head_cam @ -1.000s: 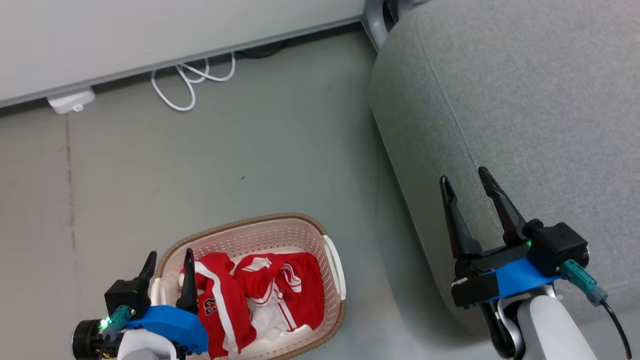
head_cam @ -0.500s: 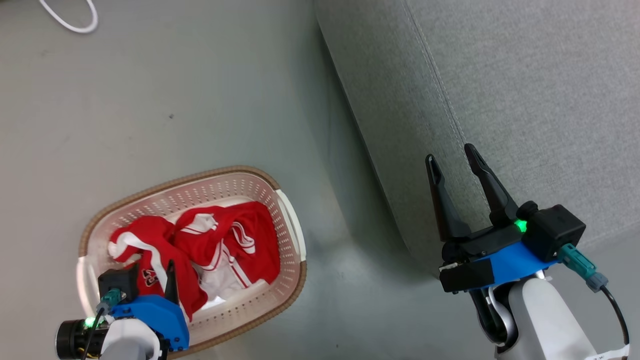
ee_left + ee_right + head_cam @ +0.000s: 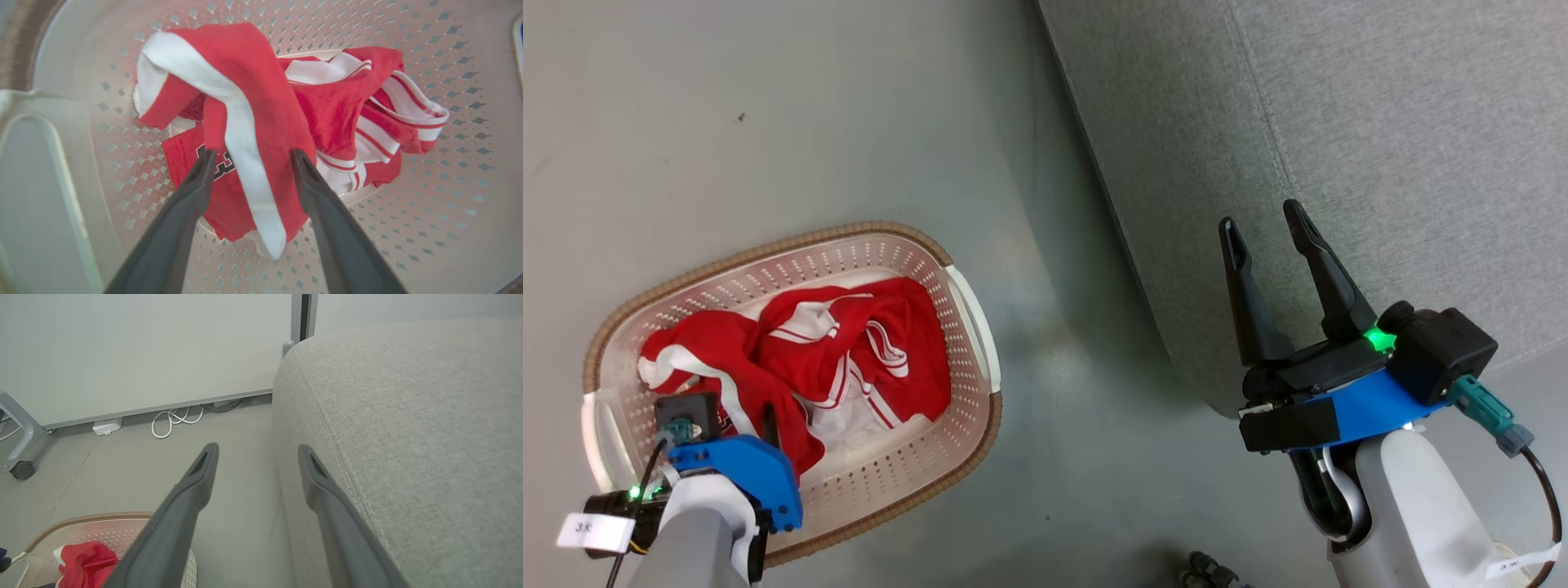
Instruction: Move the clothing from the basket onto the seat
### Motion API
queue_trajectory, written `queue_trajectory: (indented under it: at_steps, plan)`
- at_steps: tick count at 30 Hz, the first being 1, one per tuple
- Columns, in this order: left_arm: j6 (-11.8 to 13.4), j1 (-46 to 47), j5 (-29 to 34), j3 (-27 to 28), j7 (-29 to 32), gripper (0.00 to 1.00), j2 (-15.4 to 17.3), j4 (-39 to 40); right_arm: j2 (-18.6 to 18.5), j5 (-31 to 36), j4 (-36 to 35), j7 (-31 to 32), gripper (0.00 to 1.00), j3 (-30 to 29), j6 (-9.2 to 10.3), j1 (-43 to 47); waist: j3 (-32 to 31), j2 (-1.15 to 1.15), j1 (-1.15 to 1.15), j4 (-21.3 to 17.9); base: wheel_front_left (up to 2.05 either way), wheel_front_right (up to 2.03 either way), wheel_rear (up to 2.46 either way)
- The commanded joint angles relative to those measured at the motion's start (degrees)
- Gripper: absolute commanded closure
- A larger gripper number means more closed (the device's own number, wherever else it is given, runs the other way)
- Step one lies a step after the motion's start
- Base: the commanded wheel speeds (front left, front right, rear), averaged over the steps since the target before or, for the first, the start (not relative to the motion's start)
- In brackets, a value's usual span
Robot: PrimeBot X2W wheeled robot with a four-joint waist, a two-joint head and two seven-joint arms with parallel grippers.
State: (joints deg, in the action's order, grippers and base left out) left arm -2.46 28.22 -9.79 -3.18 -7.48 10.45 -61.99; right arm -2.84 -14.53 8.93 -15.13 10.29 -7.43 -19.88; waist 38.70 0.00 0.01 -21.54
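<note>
Nearest, down inside the oval cream-white perforated plastic laundry basket (image 3: 768, 245) with a brown woven-look rim: the left gripper (image 3: 252, 153), long dark fingers spread apart, clamped on nothing, poised either side of a raised fold of the soft red fabric garments (image 3: 261, 102) with white stripes and trim. Cannot tell whether touching the cloth or hovering just above it. Both garments heaped together on the basket floor, none lifted out yet.

Judged light, limp and quick to sag; likely to drag its neighbour along (sleeves and hems tangled, overlapping). Best taken at the bunched ridge with the broad white band, between the fingertips now, pinching several layers rather than one thin edge, then raised well clear of the rim.

Further out to the right: the right gripper (image 3: 1262, 216), fingers likewise apart and empty, near the side of the large grey fabric-upholstered sofa cushion (image 3: 1380, 122) with stitched seams, well apart from the basket. Beyond, bare grey floor (image 3: 849, 122), then a coiled white cable (image 3: 175, 420) at the foot of a pale wall (image 3: 122, 343)
</note>
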Motion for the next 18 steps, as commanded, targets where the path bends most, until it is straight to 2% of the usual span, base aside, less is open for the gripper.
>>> queue_trajectory:
  at_steps: [1, 10, 18]
  plan:
    - [0.0, 1.8, -1.0, 0.4, 1.1, 0.00, 0.2, -1.1, -0.1, -0.7, -0.3, 0.0, 0.00, 0.4, -0.11, -1.3, 1.4, 0.00, -0.01, 0.0, 0.00, 0.00, 0.00]
    - [-2.5, 4.9, -4.0, 1.4, 2.9, 0.00, -0.4, -3.9, -0.1, -1.8, -0.5, 0.0, 0.00, 1.1, -0.12, -2.3, 3.2, 0.00, -0.01, -0.3, 0.00, 0.00, 0.00]
    - [-2.4, 8.2, -5.3, 1.1, 3.3, 0.00, -1.6, -5.9, -0.1, -2.5, -0.9, 0.0, 0.00, 1.3, -0.11, -2.6, 4.7, 0.00, -0.01, -0.7, 0.00, 0.00, 0.00]
